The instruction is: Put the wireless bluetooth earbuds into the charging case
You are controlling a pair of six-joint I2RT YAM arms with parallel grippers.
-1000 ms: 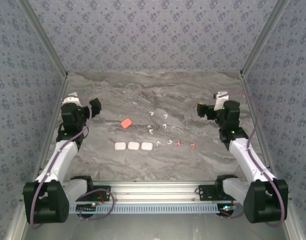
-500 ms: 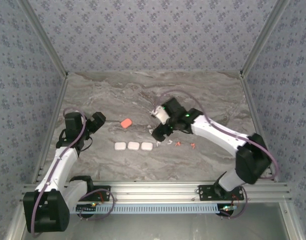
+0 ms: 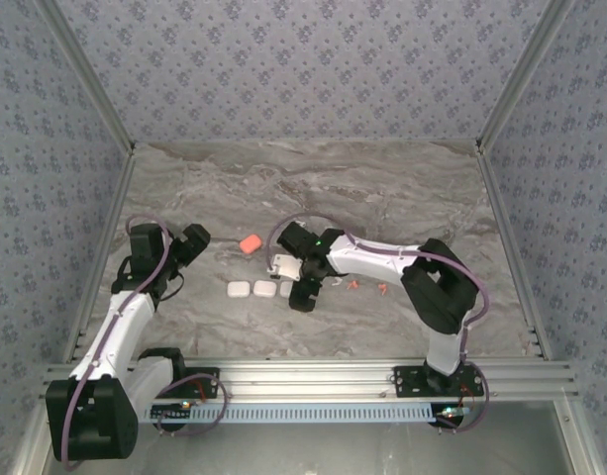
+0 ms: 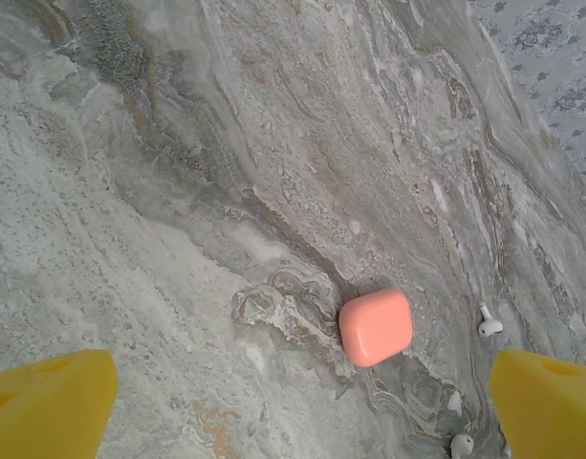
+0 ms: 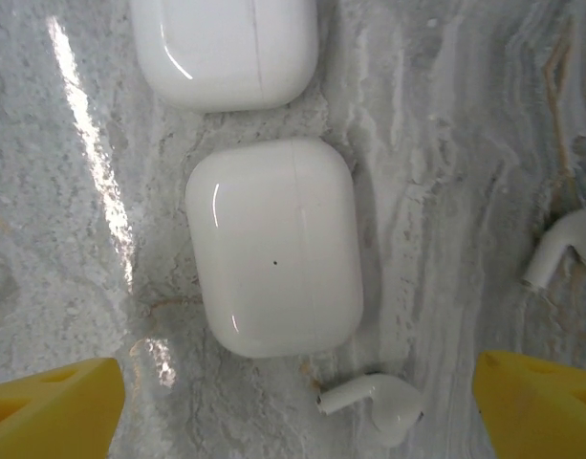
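Three shut white charging cases lie in a row: two (image 3: 239, 289) (image 3: 263, 289) show whole, the third (image 3: 285, 288) is partly under my right arm. My right gripper (image 3: 301, 294) hovers over that row, open. Between its yellow fingertips (image 5: 49, 411) lie a white case (image 5: 273, 244) and a white earbud (image 5: 374, 402), both untouched. A second white earbud (image 5: 570, 249) lies to the right. My left gripper (image 3: 192, 237) is open, aimed at an orange case (image 4: 376, 327) with two white earbuds (image 4: 489, 325) (image 4: 461, 445) beyond. Two orange-red earbuds (image 3: 353, 285) (image 3: 382, 289) lie right of my right gripper.
Another white case (image 5: 226, 48) sits just past the one under the right gripper. The orange case (image 3: 249, 243) lies apart, behind the row. Patterned walls close in the marble table (image 3: 402, 188) on three sides; a metal rail (image 3: 303, 376) runs along the near edge.
My right arm has swung from the right side across the table and come down over the row of white cases. The left arm has dropped slightly and now holds still.
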